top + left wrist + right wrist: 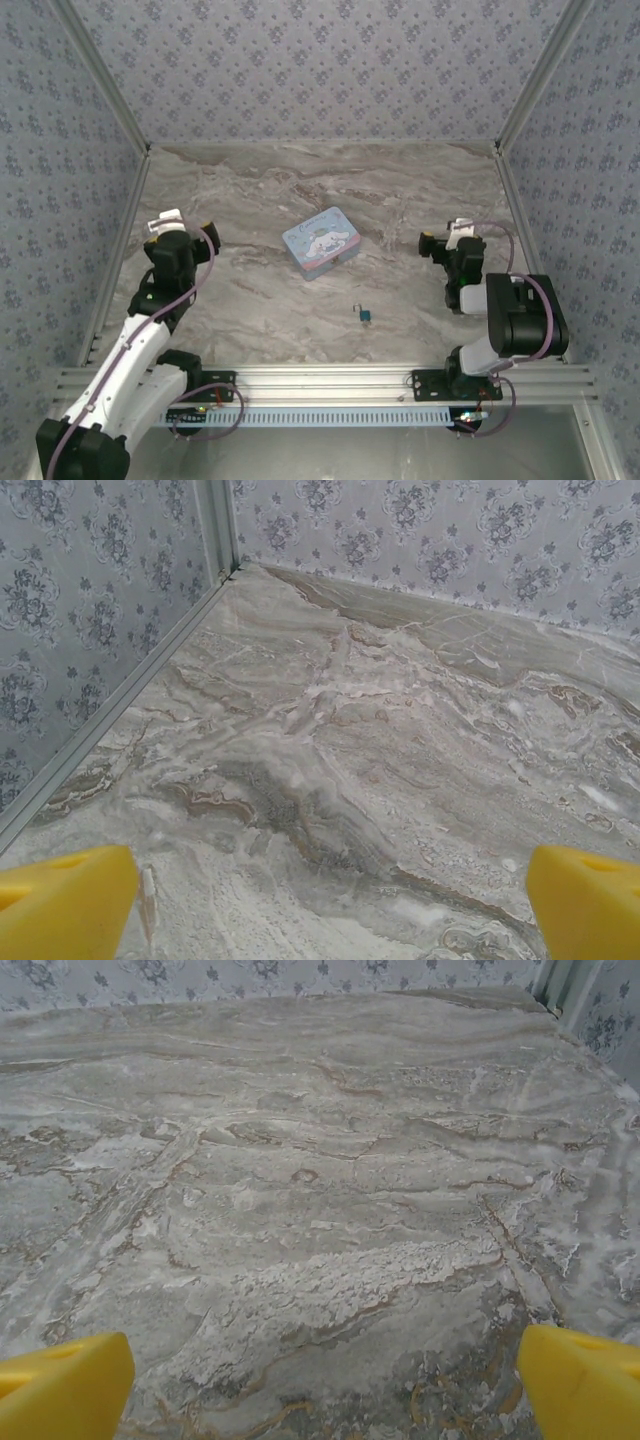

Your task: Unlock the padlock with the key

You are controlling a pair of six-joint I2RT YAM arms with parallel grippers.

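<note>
The padlock [366,316] is a tiny blue square lying on the marble table near the front, between the two arms. A thin dark metal piece [357,309], possibly the key, sticks out at its left. My left gripper [181,222] hovers at the left side, far from the lock, its yellow fingertips [65,900] wide apart over bare marble. At the right, my right gripper [447,242] is up and right of the lock. Its yellow fingertips [580,1380] are spread with nothing between them.
A light blue cartoon-printed tin box [321,241] lies at the table's middle, above and left of the lock. Patterned walls with metal corner rails [120,110] close in the table [300,190] on three sides. An aluminium rail [320,380] runs along the near edge.
</note>
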